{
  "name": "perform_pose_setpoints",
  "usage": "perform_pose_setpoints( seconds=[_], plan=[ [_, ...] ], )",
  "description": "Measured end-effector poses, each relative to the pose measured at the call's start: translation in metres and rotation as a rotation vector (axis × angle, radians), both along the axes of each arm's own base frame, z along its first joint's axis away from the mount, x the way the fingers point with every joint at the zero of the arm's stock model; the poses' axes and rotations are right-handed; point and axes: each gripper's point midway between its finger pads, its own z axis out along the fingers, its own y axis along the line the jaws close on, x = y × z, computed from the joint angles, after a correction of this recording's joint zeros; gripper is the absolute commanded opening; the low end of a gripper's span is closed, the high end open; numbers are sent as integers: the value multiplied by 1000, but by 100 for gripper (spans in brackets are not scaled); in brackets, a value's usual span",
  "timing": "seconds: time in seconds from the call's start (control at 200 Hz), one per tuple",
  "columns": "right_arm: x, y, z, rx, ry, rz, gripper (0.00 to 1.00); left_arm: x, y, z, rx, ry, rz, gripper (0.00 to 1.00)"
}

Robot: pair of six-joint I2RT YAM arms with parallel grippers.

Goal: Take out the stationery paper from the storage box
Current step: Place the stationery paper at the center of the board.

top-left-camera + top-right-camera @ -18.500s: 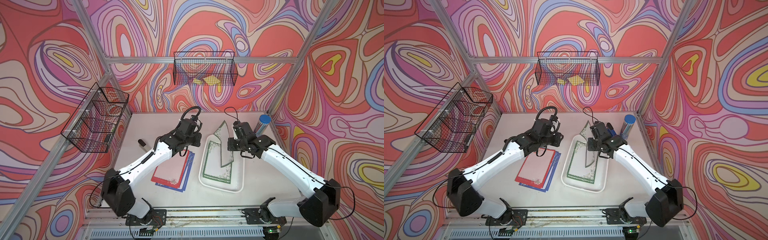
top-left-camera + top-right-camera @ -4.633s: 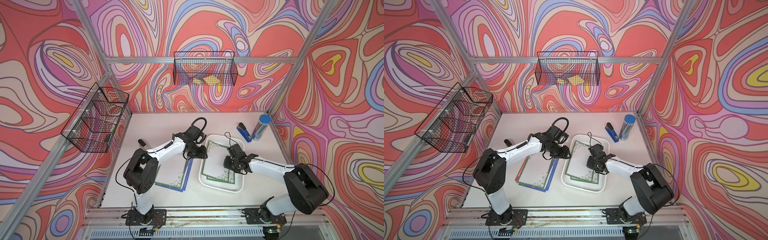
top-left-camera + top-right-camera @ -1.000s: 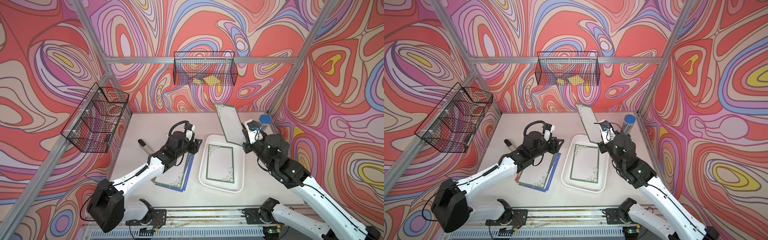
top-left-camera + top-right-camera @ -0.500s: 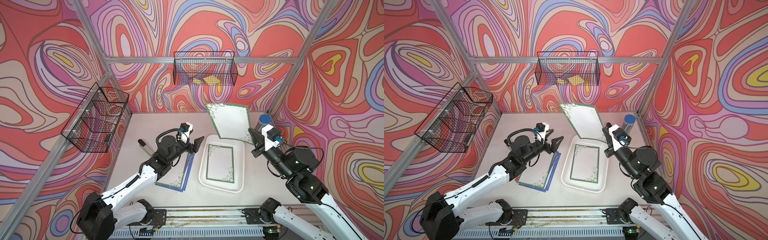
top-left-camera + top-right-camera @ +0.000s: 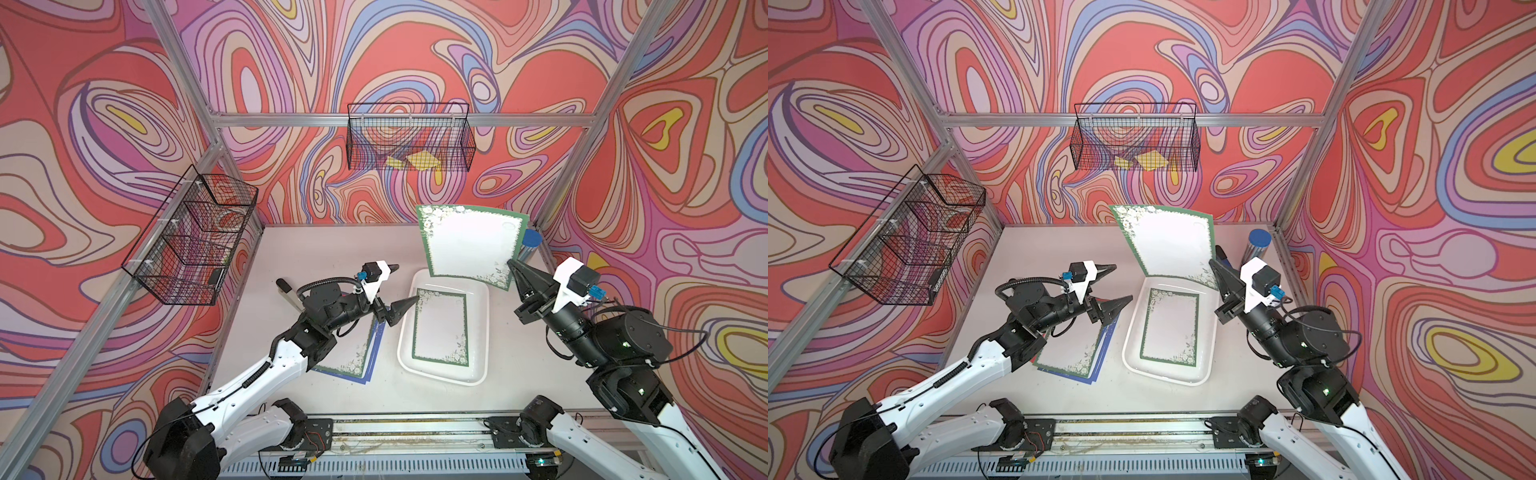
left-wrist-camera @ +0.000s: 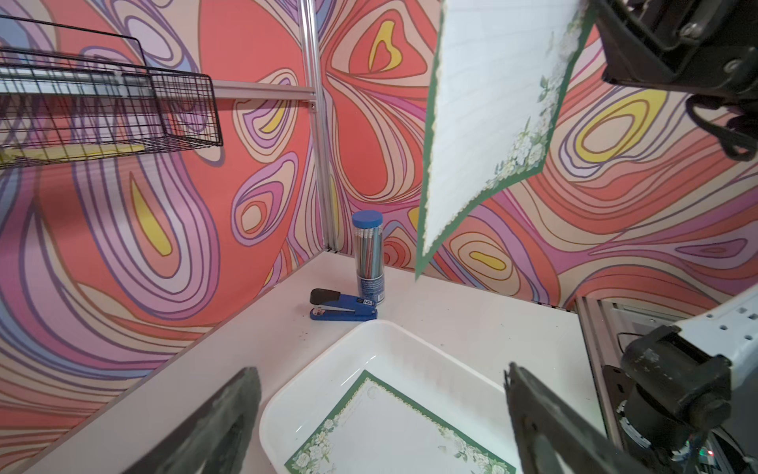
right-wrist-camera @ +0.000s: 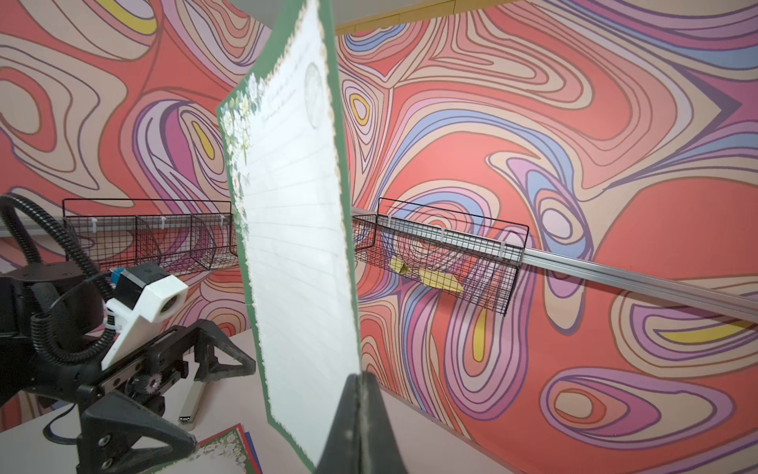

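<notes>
Desk [image 5: 316,249] bears one storage box [image 5: 477,332] at centre, one stationery paper sheet [image 5: 440,328] lying inside. A second sheet [image 5: 469,245] hangs upper right of centre, pinched tight by the right fingers [image 5: 525,276]. One stack [image 5: 353,353] lies left of the box; left fingers [image 5: 401,309] gape wide, empty.

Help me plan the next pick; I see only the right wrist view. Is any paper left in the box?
Observer: Yes, besides your held sheet, one green-bordered sheet lies flat in the box.
Operator: Anything on the table that I miss?
Observer: A pencil tube and a stapler, in the back right corner.
Operator: Where is the pile from the box?
Observer: On the table along the box's left side, partly under the left arm.
</notes>
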Motion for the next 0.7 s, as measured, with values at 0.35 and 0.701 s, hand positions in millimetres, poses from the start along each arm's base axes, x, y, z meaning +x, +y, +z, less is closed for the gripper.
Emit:
perform_pose_setpoints(
  seconds=[0.35,0.701],
  plan=[
    [-8,21,-5,7,36,138,0,-26,-8,63,-112,-26,-163,85],
    [-8,34,-15,12,74,213,0,-32,-9,67,-124,-12,-201,70]
  ],
)
